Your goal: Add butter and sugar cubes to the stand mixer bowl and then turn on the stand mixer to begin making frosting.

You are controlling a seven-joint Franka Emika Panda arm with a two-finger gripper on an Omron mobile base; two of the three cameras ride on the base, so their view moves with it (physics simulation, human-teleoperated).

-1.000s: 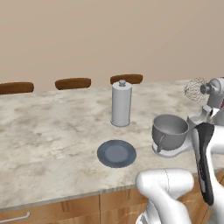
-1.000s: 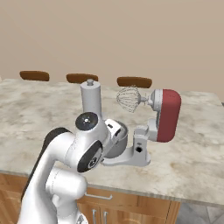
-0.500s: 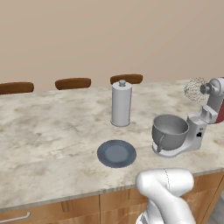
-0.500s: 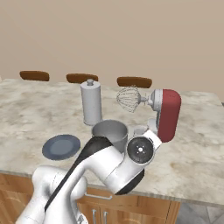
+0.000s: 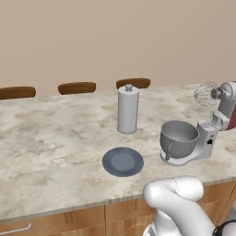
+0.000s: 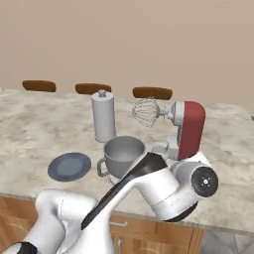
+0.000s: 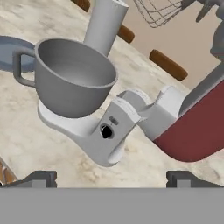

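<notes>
The stand mixer (image 5: 213, 130) (image 6: 184, 134) stands at the counter's right, its dark red head (image 7: 197, 135) tilted up and its wire whisk (image 6: 145, 111) (image 7: 156, 12) raised. The grey stand mixer bowl (image 5: 179, 138) (image 6: 123, 154) (image 7: 72, 76) sits on the mixer's flat base, and the part of its inside I can see holds nothing. In the hand view my gripper (image 7: 112, 179) is open, low in front of the mixer's column, facing the dark knob (image 7: 106, 131). Nothing is between the fingertips (image 7: 41, 178). Butter and sugar cubes are out of view.
A flat blue-grey plate (image 5: 122, 162) (image 6: 69, 166) lies left of the bowl. Behind it stands a tall grey canister (image 5: 127, 109) (image 6: 103, 116) (image 7: 105, 22). Brown chair backs (image 5: 76, 87) line the counter's far edge. My white arm (image 6: 163, 186) crosses the near counter edge.
My arm has swung down and to the right, out of the left base view's right side, and the hand now faces the mixer's front. Bowl, plate and canister have not moved.
</notes>
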